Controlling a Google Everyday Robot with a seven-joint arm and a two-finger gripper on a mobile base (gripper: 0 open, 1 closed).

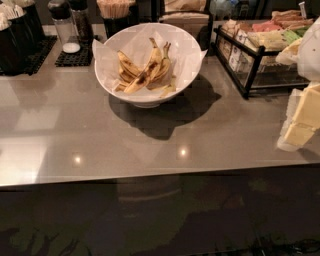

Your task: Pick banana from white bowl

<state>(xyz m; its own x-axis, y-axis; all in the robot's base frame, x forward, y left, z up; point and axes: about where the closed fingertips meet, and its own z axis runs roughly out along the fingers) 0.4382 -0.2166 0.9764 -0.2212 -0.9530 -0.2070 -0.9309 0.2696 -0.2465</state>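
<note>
Café-style snack counter [150,145] with shakers [64,25], a cup of stir sticks [114,12], a rack [245,75] of packets [272,37]; jaws at right edge

The white bowl [150,100] looks glossy and smooth, lined with matt white paper [186,55]. The bananas [145,72] have dull, brown-spotted skins. The counter [75,125] is polished and reflective. At the right edge, the gripper [300,122] shows matt yellowish plastic.
</note>
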